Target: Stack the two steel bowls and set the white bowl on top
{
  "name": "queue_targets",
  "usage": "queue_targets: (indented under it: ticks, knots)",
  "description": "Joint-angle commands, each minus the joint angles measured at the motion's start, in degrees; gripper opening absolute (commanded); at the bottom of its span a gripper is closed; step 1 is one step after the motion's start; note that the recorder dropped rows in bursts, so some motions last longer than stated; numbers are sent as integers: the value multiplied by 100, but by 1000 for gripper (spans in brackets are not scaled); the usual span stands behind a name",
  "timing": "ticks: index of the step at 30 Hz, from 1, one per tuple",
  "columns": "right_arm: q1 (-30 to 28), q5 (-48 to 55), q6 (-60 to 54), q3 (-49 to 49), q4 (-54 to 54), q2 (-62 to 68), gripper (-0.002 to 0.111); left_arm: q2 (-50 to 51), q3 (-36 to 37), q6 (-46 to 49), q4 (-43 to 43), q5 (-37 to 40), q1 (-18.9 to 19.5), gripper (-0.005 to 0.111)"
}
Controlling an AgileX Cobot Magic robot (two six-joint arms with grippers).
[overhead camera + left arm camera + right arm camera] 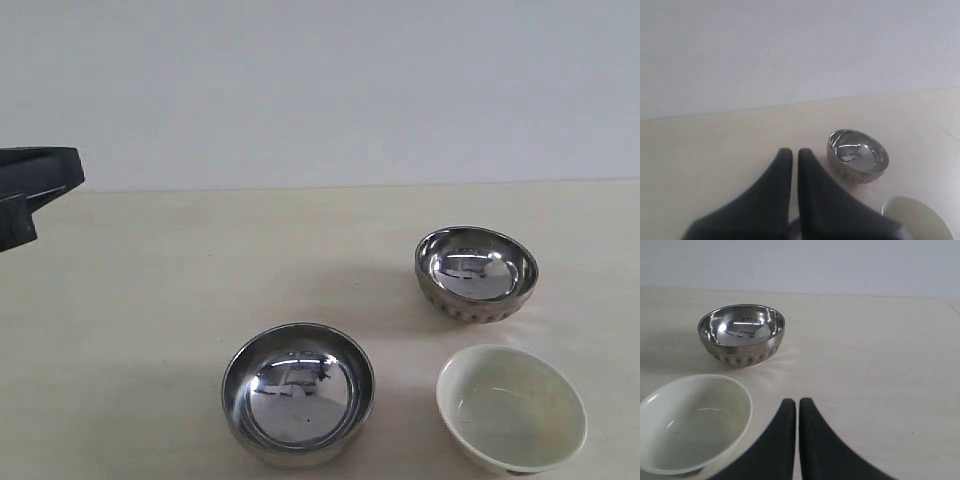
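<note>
Three bowls stand apart on the pale table. The smooth steel bowl (pixel 298 392) is front centre. The ribbed steel bowl (pixel 476 271) (pixel 858 155) (pixel 742 333) sits farther back on the right. The white bowl (pixel 511 408) (pixel 918 219) (pixel 691 422) is at the front right. My left gripper (pixel 794 151) is shut and empty, held high, well away from the bowls; a black part of its arm (pixel 32 190) shows at the far left edge. My right gripper (pixel 797 402) is shut and empty, beside the white bowl. The right arm does not show in the exterior view.
A plain white wall (pixel 320 90) rises behind the table (pixel 150 280). Bare tabletop lies left of the bowls and between them.
</note>
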Motion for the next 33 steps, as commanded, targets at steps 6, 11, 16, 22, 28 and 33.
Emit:
queue_targets:
  ticks: [6,11,16,22,28,33]
  knots:
    - [-12,-36,0,-2,-32,-24,0,-724,369,18,12,5,-14,4]
    - [-12,-36,0,-2,-32,-24,0,-1322,412,18,2796,88,74,4]
    - [-12,-36,0,-2,-32,-24,0,-1774,436,18,3469,116,944,4]
    - [-12,-36,0,-2,-32,-24,0,-2595,488,18,4805,64,2305,4]
    - [-12,-36,0,-2,-32,-24,0,-3329,549,18,5415,74,2938,4]
    - [-12,-36,0,-2,-32,-24,0,-3814,597,18,5425,106,3186,4]
